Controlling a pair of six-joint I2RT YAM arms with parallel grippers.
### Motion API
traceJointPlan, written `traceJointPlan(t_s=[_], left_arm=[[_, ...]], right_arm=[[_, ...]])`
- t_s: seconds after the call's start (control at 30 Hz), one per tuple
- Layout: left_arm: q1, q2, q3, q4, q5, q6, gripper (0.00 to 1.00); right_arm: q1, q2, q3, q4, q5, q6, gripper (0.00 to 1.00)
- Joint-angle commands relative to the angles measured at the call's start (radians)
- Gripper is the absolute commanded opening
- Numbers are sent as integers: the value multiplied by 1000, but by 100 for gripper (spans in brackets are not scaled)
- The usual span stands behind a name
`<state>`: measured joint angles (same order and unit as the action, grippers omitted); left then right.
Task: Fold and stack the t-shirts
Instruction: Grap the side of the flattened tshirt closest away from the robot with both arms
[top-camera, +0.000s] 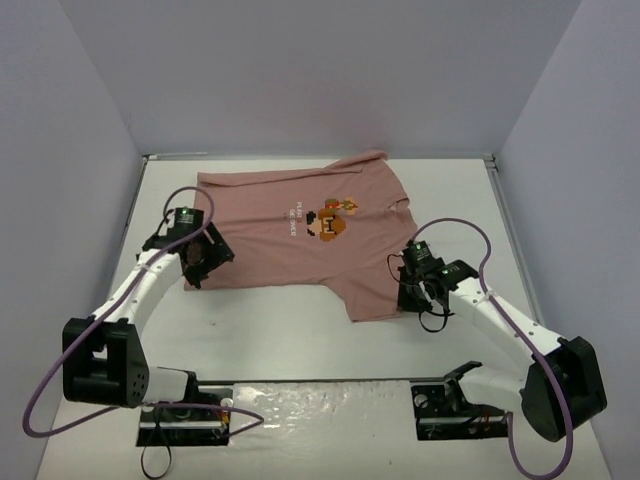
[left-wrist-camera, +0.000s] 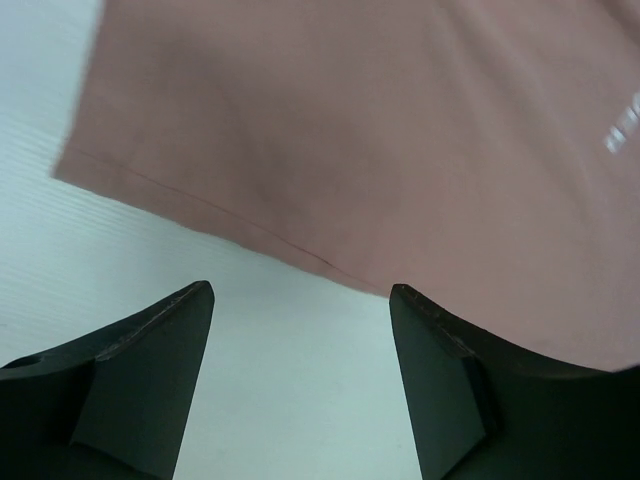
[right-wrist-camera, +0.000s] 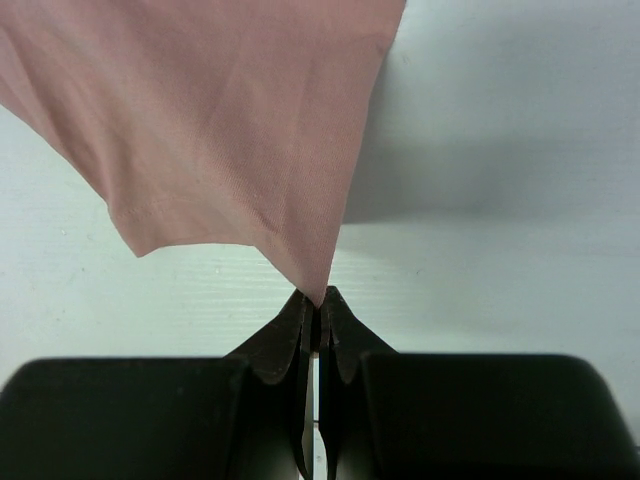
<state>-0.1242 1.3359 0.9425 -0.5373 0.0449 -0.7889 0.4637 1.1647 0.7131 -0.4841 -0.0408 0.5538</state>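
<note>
**At the desk's left an open hand, at its right a pinch on cloth**

Over on the left side of the desk (top-camera: 300, 345), the left hand (top-camera: 203, 255) hovers low with its fingers (left-wrist-camera: 150, 380) well apart, and there's nothing between them but bare white surface. Just ahead of those fingertips runs the stitched hem (left-wrist-camera: 200, 205) of the dusty-pink t-shirt (top-camera: 290, 235), lying flat. Empty-handed, then. My read is that this hand is lining up for a bite on the hem.

Moving across: the shirt stretches from in front of the left hand over to the right one. It's spread face up with its orange-and-dark graphic (top-camera: 332, 220) showing. One sleeve points away from both hands, the other lies toward the right hand. Not yet folded, by the look of it.

And on the right, the right hand (top-camera: 420, 290) is clamped tight, fingers pressed together on a pointed corner of cloth. From its wrist view the fabric fans up and away from the pinch, raised off the desk and casting a shadow beside it. That grip looks like a way to keep the cloth taut so the body lies smooth, or to carry the corner over for a fold. Which corner it is, I cannot tell.
</note>
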Motion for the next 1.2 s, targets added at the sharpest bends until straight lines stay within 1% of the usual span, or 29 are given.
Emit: traceJointPlan(t_s=[0.0,0.07,0.2,0.43,0.67,0.77,0.8,0.87,0.9,0.97,1.0,1.03,1.07,1.17], left_arm=[[138,-5,-30,49,8,-7,68],[205,2,-52,64,11,-19,67],[294,31,-90,92,39,-27,67],[309,112,-124,179,26,-71,62],[310,174,-108,200,27,-82,59],[310,199,-103,211,27,-84,50],[310,203,-104,214,25,-84,49],[311,212,-105,220,15,-81,42],[310,218,-104,219,15,-78,31],[311,221,-104,211,18,-70,20],[311,216,-106,201,20,-65,10],[311,204,-110,188,19,-61,3],[311,190,-115,176,16,-54,0],[313,103,-130,116,7,-22,0]], right_arm=[[-7,11,81,-19,38,8,0],[-5,18,93,-21,52,3,0],[-5,17,94,-17,65,-1,0],[-6,12,82,-17,68,-8,0],[-5,11,78,-14,71,-9,0],[-5,12,78,-13,71,-8,0],[-7,12,79,-13,72,-9,0],[-7,10,79,-14,75,-9,0],[-6,11,80,-14,77,-8,0],[-5,8,82,-14,82,-4,0],[-5,4,84,-15,84,-2,0],[-5,-1,85,-17,84,0,0],[-5,-8,88,-18,85,1,0],[-5,-36,104,-36,89,9,0]])
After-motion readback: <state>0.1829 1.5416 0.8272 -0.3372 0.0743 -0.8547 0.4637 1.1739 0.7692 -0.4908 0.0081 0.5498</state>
